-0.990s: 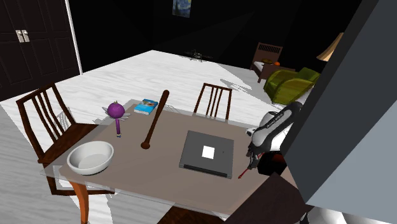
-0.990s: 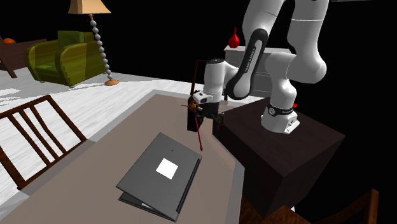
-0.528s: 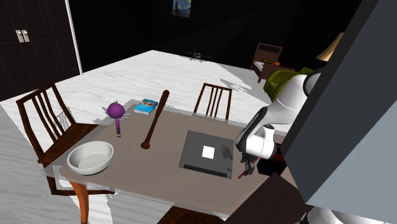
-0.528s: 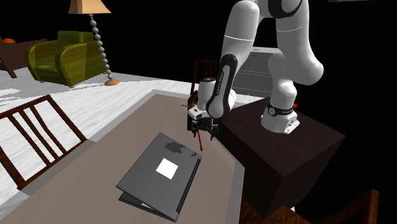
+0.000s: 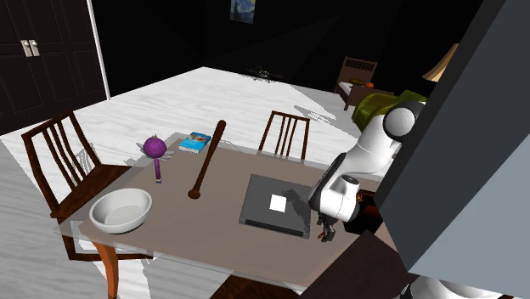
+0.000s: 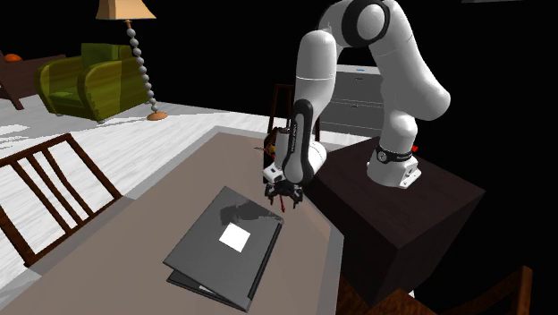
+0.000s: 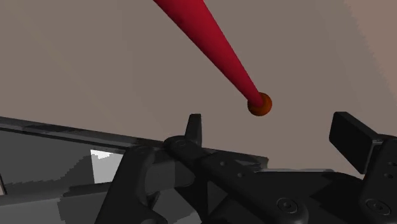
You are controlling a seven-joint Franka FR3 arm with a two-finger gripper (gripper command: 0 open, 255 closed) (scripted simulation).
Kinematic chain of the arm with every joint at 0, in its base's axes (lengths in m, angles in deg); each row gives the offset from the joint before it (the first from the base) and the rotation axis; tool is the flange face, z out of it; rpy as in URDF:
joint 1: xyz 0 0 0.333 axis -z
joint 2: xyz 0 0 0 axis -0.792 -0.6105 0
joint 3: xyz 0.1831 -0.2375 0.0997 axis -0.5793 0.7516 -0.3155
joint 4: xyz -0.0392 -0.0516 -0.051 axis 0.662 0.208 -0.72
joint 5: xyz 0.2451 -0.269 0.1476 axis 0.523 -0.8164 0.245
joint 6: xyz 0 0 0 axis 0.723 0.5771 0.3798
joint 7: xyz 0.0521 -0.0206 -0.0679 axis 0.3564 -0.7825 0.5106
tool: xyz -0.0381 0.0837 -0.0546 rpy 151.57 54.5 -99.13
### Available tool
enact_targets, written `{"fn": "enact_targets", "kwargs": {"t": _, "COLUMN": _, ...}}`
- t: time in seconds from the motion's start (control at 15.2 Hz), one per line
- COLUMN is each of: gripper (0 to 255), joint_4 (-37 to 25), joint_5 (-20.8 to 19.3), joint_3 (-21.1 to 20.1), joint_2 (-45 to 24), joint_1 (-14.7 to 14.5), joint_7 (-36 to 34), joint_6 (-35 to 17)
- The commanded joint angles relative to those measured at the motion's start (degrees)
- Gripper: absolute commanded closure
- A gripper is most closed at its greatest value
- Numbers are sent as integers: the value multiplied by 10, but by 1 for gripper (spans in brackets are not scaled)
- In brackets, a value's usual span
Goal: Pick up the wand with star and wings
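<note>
Brown tabletop (image 5: 212, 217): a bare stretch lies open between the grey flat slab with white square (image 5: 276, 204) and the wooden bat (image 5: 208, 161). Only a tight margin separates the slab from the edge beside the dark box stand (image 6: 402, 215).
Red tapered wand with orange ball tip (image 7: 224, 48): lies in that margin, near the edge.
Black gripper (image 7: 270, 122): jaws apart, ball tip between them, apparently untouched; nothing clasped.
White arm (image 6: 315, 67): arched up from the stand, folded steeply down, hand low over the tabletop.

The tool (image 5: 328, 229) hangs low over the desk (image 5: 187, 222), just beside the grey flat case (image 5: 272, 208); white bowl (image 5: 121, 210) and bat (image 5: 207, 159) lie well away.
</note>
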Motion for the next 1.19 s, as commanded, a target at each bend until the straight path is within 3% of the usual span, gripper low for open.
{"fn": "enact_targets", "kwargs": {"t": 0.0, "gripper": 0, "joint_4": -11, "joint_5": -1, "joint_3": -14, "joint_2": -22, "joint_1": 17, "joint_7": 7, "joint_6": -15}}
{"fn": "enact_targets", "kwargs": {"t": 0.2, "gripper": 0, "joint_4": -14, "joint_5": -2, "joint_3": -17, "joint_2": -29, "joint_1": 21, "joint_7": 7, "joint_6": -19}}
{"fn": "enact_targets", "kwargs": {"t": 0.26, "gripper": 255, "joint_4": -14, "joint_5": -2, "joint_3": -17, "joint_2": -28, "joint_1": 21, "joint_7": 7, "joint_6": -18}}
{"fn": "enact_targets", "kwargs": {"t": 0.86, "gripper": 255, "joint_4": -14, "joint_5": -2, "joint_3": -17, "joint_2": -29, "joint_1": 21, "joint_7": 7, "joint_6": -19}}
{"fn": "enact_targets", "kwargs": {"t": 1.12, "gripper": 255, "joint_4": 7, "joint_5": 0, "joint_3": 9, "joint_2": 14, "joint_1": -9, "joint_7": -2, "joint_6": 10}}
